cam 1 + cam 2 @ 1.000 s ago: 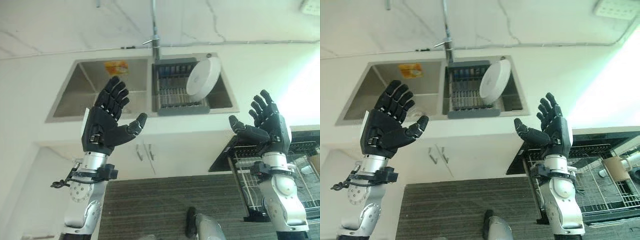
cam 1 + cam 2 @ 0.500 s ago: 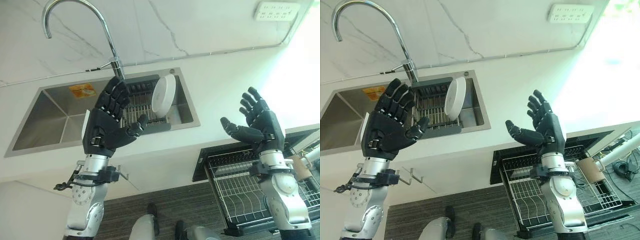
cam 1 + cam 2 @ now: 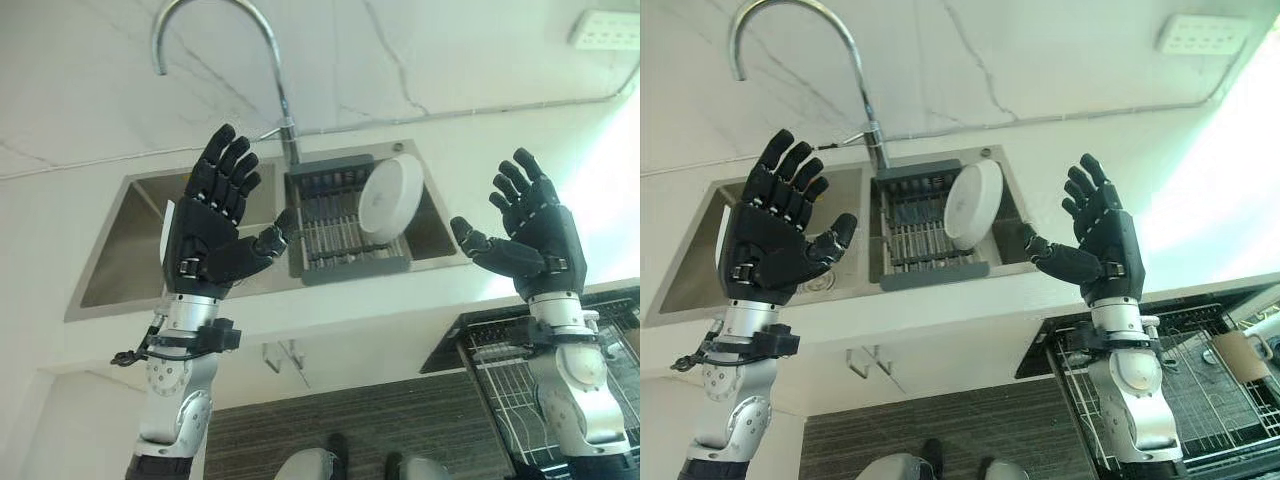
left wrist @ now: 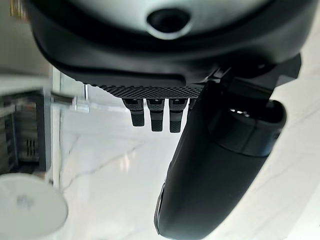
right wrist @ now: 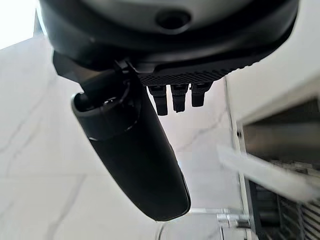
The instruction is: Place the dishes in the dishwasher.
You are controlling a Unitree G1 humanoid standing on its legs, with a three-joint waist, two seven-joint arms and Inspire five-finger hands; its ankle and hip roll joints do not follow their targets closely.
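Step in hand: approach. Left hand [image 3: 212, 235] and right hand [image 3: 530, 245] are raised, fingers spread wide, holding nothing. White plate [image 3: 390, 195] stands in sink rack [image 3: 340, 262]; next move: reach and grasp its rim

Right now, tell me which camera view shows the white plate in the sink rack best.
The left eye view: the white plate shows whole, standing on edge in the dark rack between the raised hands. The right eye view shows it nearly as well. The left wrist view catches part of it at the picture's corner; the right wrist view a blurred edge.
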